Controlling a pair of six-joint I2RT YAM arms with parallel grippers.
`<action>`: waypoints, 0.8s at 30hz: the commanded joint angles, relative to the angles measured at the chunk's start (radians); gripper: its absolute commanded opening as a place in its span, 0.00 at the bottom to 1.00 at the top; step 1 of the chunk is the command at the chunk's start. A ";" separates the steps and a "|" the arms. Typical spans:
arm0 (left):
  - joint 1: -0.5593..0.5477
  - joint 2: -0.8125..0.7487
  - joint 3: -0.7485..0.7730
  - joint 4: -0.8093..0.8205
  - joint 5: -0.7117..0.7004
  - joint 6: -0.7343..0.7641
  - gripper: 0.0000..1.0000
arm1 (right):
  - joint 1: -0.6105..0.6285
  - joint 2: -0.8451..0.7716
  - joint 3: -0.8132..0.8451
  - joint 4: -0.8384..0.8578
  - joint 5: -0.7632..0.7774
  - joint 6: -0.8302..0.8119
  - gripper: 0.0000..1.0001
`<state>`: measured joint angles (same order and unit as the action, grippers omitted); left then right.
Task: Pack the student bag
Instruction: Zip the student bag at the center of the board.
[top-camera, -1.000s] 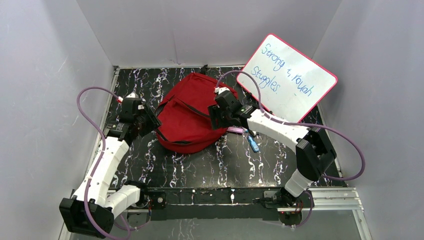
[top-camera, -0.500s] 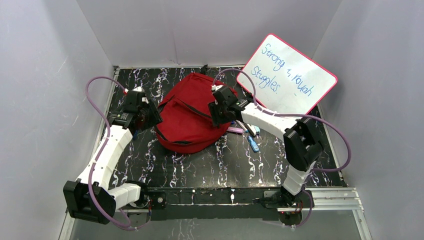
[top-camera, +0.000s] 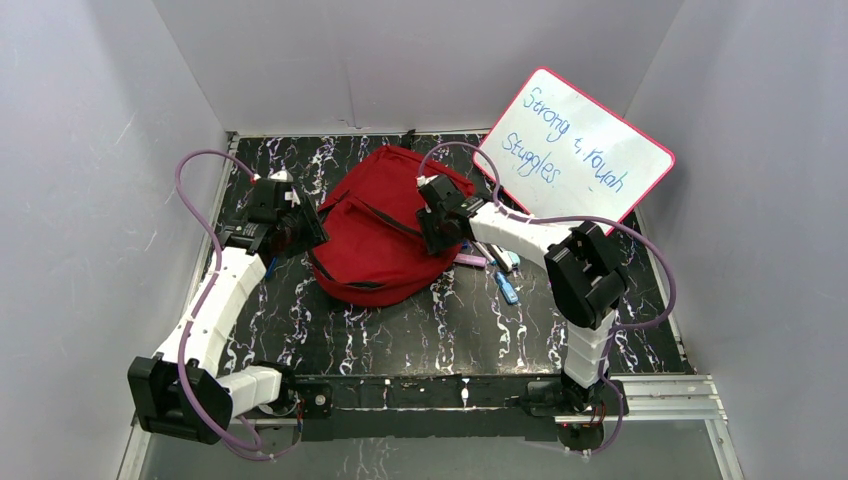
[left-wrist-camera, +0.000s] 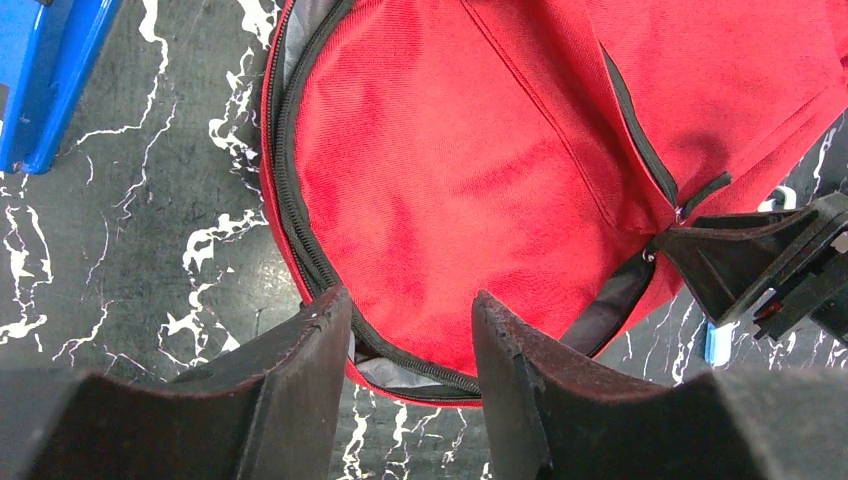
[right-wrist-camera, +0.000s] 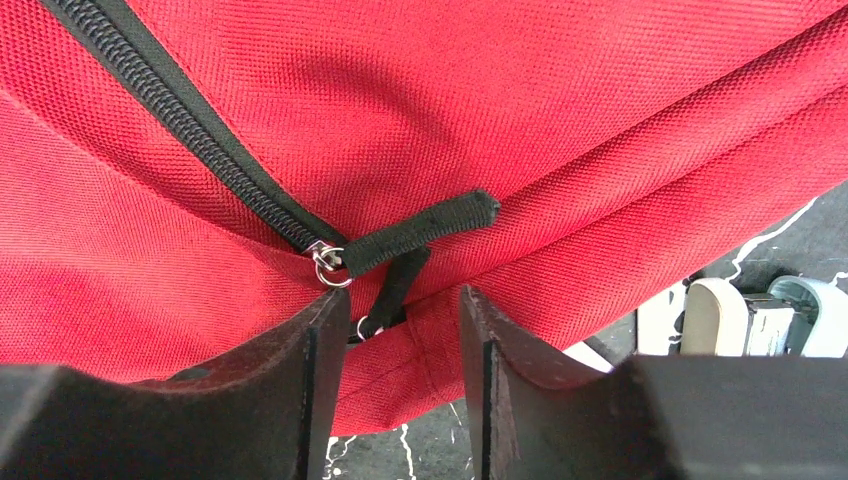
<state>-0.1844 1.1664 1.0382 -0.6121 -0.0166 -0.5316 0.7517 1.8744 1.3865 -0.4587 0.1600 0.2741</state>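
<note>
The red student bag (top-camera: 385, 235) lies flat mid-table, its main zipper partly open with grey lining showing at the left edge (left-wrist-camera: 400, 372). My left gripper (top-camera: 303, 232) is open at the bag's left edge, its jaws well above the zipper seam (left-wrist-camera: 410, 340). My right gripper (top-camera: 432, 235) is open at the bag's right edge, its jaws either side of the red fabric (right-wrist-camera: 395, 330) just below two black zipper pulls (right-wrist-camera: 420, 228). Neither gripper holds anything.
A pink-framed whiteboard (top-camera: 572, 153) leans at the back right. Pens and small items (top-camera: 497, 266) lie on the table right of the bag. A blue object (left-wrist-camera: 45, 85) lies left of the bag. Grey walls close in on three sides.
The left gripper has hardly moved and is still at the bag's left edge, and the right gripper has edged back along the bag's right side.
</note>
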 joint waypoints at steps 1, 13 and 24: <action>0.005 -0.042 -0.019 -0.001 0.017 0.005 0.45 | -0.006 0.016 0.054 0.012 0.001 -0.013 0.50; 0.005 -0.056 -0.045 -0.001 0.052 -0.009 0.45 | -0.006 0.008 -0.016 0.057 -0.058 0.013 0.40; 0.006 -0.063 -0.047 -0.010 0.056 -0.007 0.45 | -0.008 -0.022 -0.053 0.103 -0.084 0.021 0.16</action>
<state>-0.1844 1.1370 1.0004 -0.6094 0.0277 -0.5396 0.7479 1.8915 1.3670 -0.4229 0.1043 0.2890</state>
